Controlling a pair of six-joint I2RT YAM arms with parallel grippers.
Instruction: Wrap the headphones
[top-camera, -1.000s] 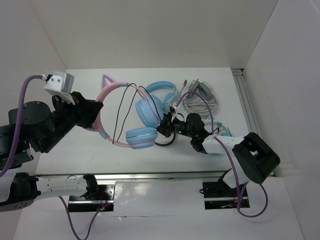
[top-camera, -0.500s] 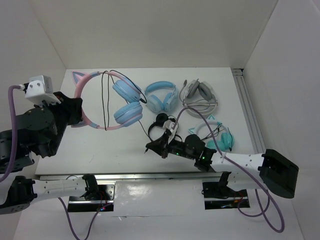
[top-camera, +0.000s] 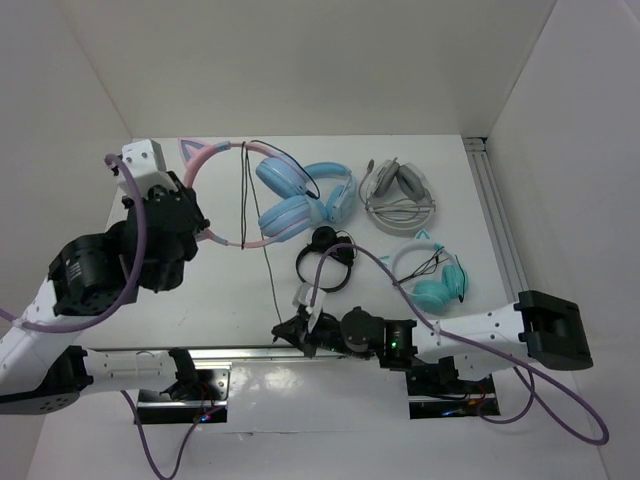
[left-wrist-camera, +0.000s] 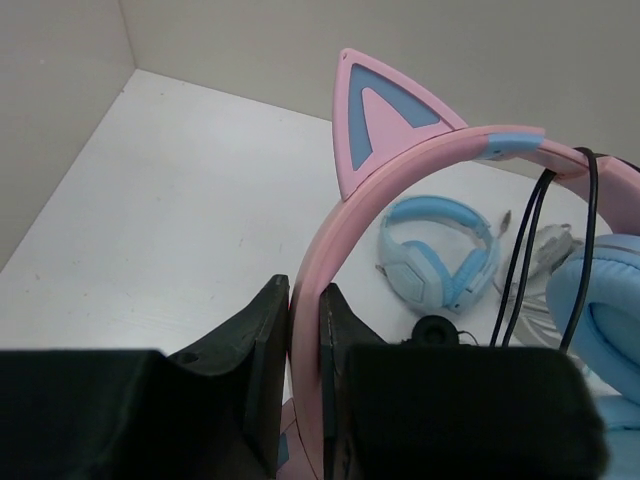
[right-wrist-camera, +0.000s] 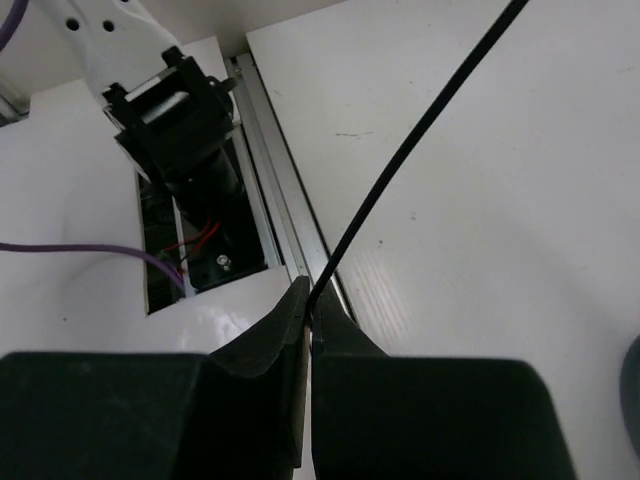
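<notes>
1. The left gripper (left-wrist-camera: 305, 300) is clamped on the pink headband (left-wrist-camera: 400, 180). The band is pinched between its two dark fingers at the lower centre of the left wrist view, and a pink cat ear (left-wrist-camera: 385, 115) stands above them.
2. From the top camera this gripper sits left of centre, with the headphones (top-camera: 285, 215) reaching right from it toward the upper middle of the frame. The two light blue ear cups (top-camera: 280, 175) lie one behind the other. The pair looks raised off the table (top-camera: 180, 300), though the overhead angle leaves that uncertain.
3. The right gripper (right-wrist-camera: 308, 290) is closed on the thin black cable (right-wrist-camera: 400, 170). In its wrist view the fingers meet on the line at the lower centre.
4. In the top view the right gripper is at the lower centre, just above the metal rail (top-camera: 200, 352) along the table's near edge. The cable drapes over the headband and runs nearly straight down the frame to it.
5. To the right of the held ear cups, touching or just beside them, lies an all-blue pair (top-camera: 338, 185).
6. Further right is a grey pair (top-camera: 400, 190).
7. A teal pair (top-camera: 435, 285) with a white band lies at centre right.
8. A small black item (top-camera: 325, 262) sits at the centre of the frame, between the cable and the teal pair.
</notes>
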